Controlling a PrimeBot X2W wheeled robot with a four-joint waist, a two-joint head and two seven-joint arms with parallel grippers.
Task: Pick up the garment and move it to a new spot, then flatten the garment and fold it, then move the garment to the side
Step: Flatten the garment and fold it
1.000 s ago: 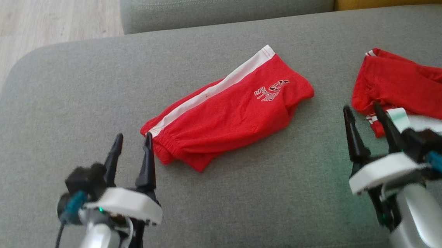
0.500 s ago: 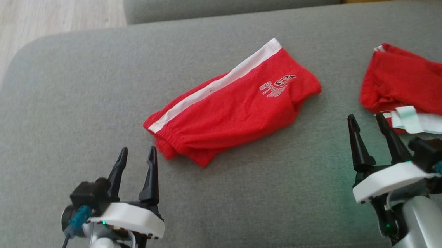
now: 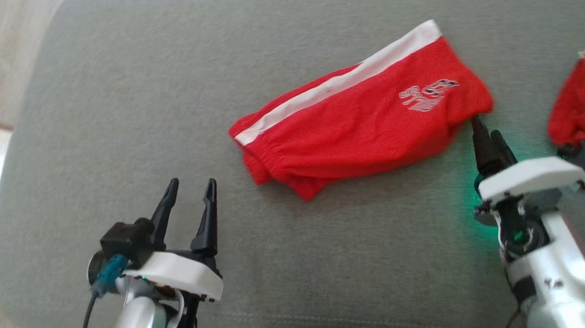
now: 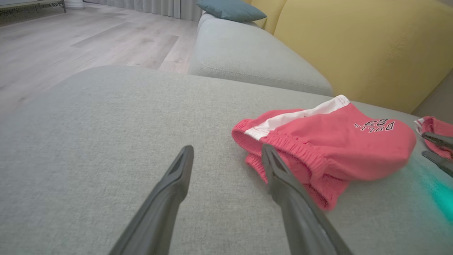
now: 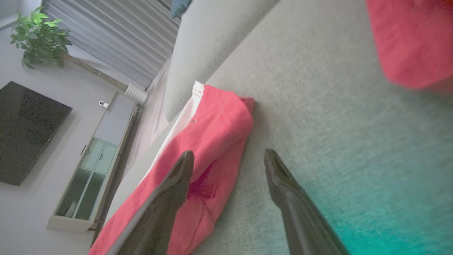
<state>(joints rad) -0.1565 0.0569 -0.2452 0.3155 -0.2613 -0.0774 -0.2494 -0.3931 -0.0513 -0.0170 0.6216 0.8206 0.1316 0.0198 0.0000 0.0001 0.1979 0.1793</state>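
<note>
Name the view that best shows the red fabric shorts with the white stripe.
Head view: the whole red shorts seen from above. Left wrist view: low angle, waistband end nearest. Right wrist view: one foreshortened end.

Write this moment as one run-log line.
phase: approach | shorts: on cushion, not held | left gripper: open, near left end | right gripper: open, at right end

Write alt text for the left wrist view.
Red shorts with a white stripe lie on a grey sofa. The left gripper hovers near their waistband, jaws open and empty. A yellow backrest rises behind.
</note>
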